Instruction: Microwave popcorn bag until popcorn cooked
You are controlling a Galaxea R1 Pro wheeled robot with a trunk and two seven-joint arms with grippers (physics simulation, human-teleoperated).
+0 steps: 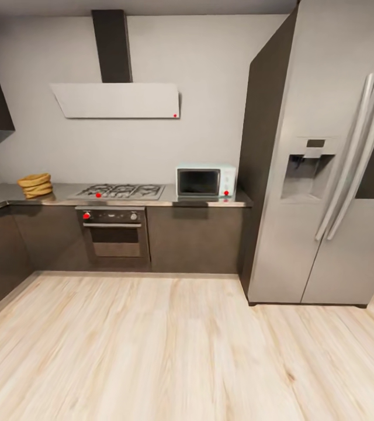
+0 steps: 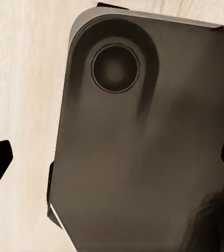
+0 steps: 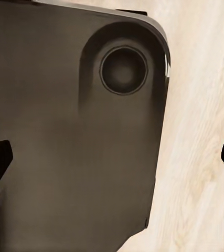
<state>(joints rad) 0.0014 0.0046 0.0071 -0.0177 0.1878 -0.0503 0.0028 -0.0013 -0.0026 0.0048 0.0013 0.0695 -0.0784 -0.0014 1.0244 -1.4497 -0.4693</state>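
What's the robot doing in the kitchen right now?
Nothing is being handled yet. The robot stands back on the wooden floor, facing the countertop. The popcorn bag sits at the countertop's far left end, and the microwave is at the other end beside the fridge, its door closed. Both wrist cameras look down at the robot's own dark base, and both grippers' fingertips are spread apart, holding nothing.

both grippers, left [image 2: 112,163] and right [image 3: 112,157], hang with fingertips spread wide
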